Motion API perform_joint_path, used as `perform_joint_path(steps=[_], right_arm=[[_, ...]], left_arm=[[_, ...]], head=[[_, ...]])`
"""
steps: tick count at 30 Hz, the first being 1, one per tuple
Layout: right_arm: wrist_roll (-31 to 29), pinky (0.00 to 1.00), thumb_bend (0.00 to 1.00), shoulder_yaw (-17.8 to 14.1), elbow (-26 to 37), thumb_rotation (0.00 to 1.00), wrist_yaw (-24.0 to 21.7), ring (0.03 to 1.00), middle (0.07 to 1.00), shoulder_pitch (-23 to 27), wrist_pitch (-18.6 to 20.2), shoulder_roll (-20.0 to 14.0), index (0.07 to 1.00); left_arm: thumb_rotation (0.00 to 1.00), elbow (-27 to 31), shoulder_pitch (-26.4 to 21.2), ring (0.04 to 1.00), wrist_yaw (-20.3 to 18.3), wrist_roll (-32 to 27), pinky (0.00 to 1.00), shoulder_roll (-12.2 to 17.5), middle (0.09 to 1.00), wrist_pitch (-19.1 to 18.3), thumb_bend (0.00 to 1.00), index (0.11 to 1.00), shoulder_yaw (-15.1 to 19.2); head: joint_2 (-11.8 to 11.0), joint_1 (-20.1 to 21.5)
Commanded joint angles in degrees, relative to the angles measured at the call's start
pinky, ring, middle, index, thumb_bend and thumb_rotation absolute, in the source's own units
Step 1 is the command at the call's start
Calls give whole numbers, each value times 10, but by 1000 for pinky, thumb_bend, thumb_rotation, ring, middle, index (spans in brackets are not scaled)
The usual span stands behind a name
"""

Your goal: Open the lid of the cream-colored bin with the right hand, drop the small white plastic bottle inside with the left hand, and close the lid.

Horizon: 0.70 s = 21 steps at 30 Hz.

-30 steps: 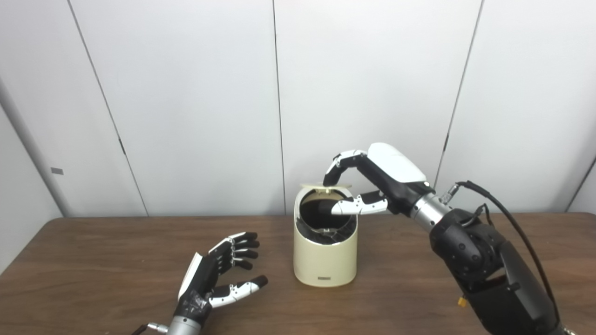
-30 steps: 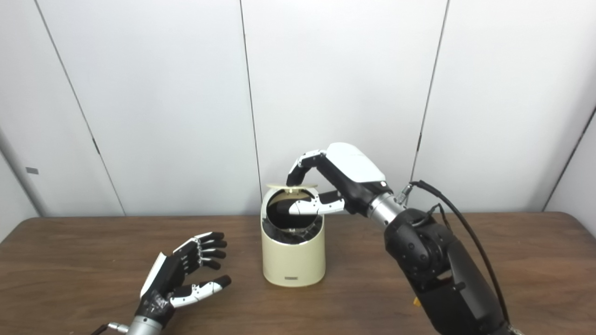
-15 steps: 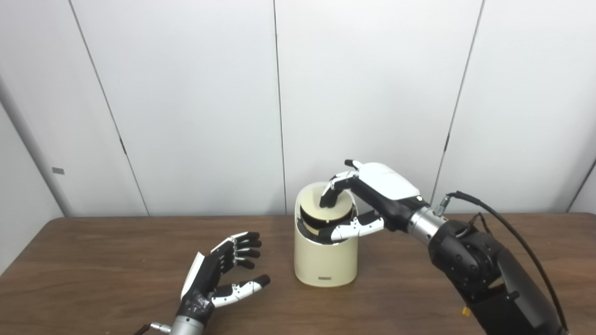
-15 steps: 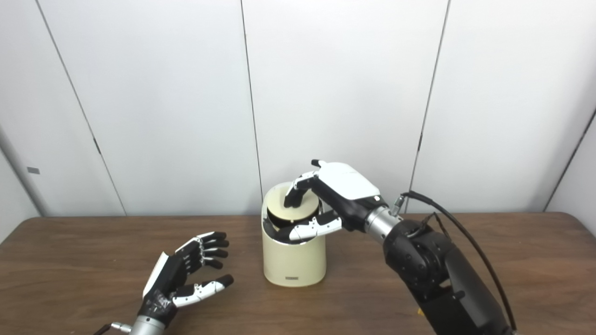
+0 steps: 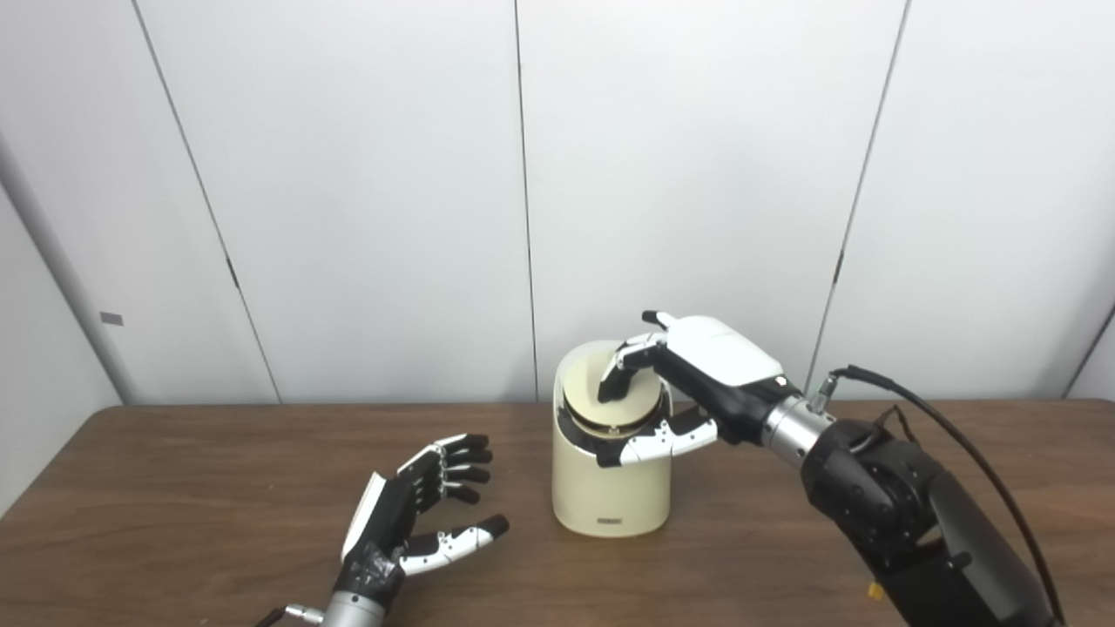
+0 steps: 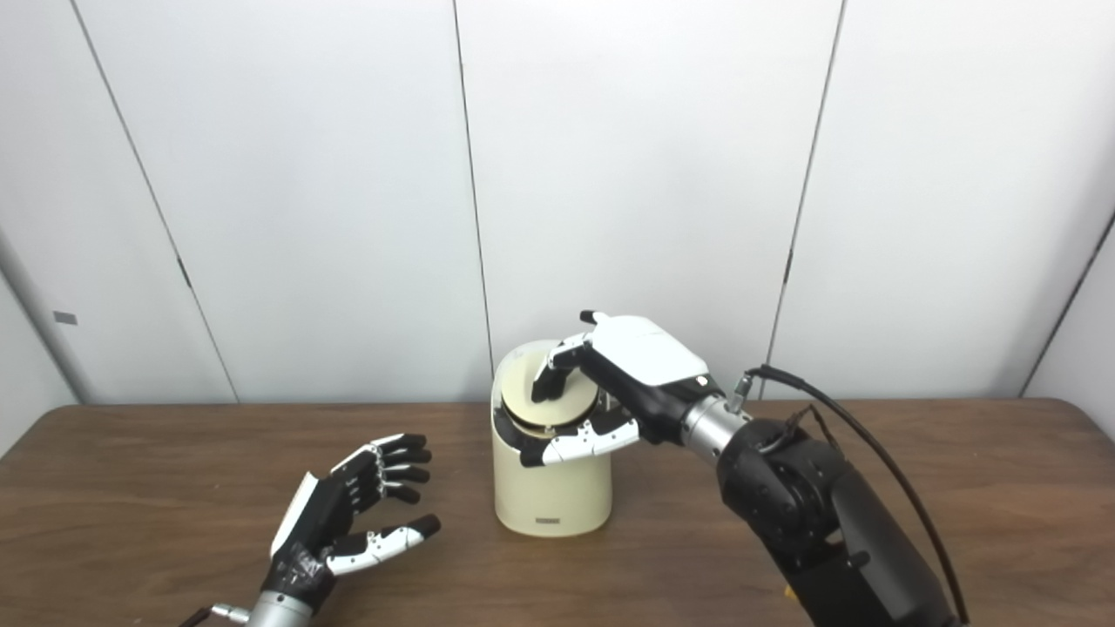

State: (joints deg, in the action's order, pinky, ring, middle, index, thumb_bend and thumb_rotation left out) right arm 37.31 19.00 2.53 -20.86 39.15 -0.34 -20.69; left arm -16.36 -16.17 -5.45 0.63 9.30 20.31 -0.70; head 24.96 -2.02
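Cream-colored cylindrical plastic bin (image 5: pixel 610 488): round lid (image 5: pixel 620 401) nearly down | right robot hand (image 5: pixel 688 383) fingertips pressing lid, gripping nothing | left robot hand (image 5: pixel 418 514) open, empty, near-left on brown wooden counter (image 5: pixel 174 488)

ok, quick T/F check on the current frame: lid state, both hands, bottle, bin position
1. The lid of the bin is down over the opening. True.
2. The right hand is clear of the bin. False: its fingertips rest on the lid and its thumb lies across the front rim.
3. The left hand holds the small white bottle. False: it is open and empty, beside the bin; no bottle is visible anywhere.
4. The bin stands upright on the table. True.
5. The left hand is above the bin. False: it sits low over the table, to the bin's left.
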Motion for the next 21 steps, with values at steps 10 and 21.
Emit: perform_joint_path(steps=[10, 21], right_arm=[[44, 947, 671, 11, -3, 661, 17, 794, 608, 12, -59, -17, 595], [70, 943, 689, 18, -7, 725, -1, 799, 617, 13, -67, -23, 612]], left_arm=[[112, 34, -7, 691, 6, 5, 609, 0, 743, -7, 745, 774, 5], [106, 48, -4, 685, 7, 13, 605, 0, 739, -15, 750, 769, 4]], head=[[9, 0], [19, -3]])
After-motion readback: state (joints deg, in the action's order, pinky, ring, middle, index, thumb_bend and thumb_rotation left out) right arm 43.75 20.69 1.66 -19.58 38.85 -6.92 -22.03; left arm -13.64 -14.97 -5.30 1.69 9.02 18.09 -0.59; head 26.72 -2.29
